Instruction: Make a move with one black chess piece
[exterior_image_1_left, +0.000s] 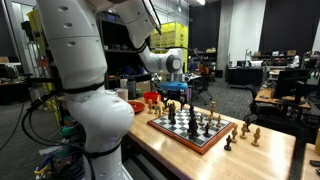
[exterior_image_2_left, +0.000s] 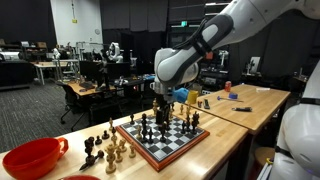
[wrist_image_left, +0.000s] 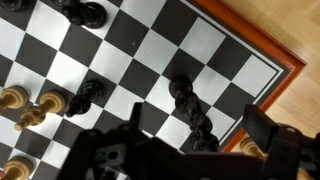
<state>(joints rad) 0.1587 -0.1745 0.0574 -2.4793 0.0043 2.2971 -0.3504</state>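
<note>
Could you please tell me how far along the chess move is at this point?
Done: the gripper hangs low over the board, jaws open. In hand: a black piece near the board's edge sits between its fingers, not yet gripped. Left: close, lift, and set the piece on another square.

Blurred and cropped at 6 o'clock in the wrist view: gripper (wrist_image_left: 190, 150), contact with black piece (wrist_image_left: 183, 95) impossible to tell. Cut off at 9 o'clock: chessboard (wrist_image_left: 160, 50).
</note>
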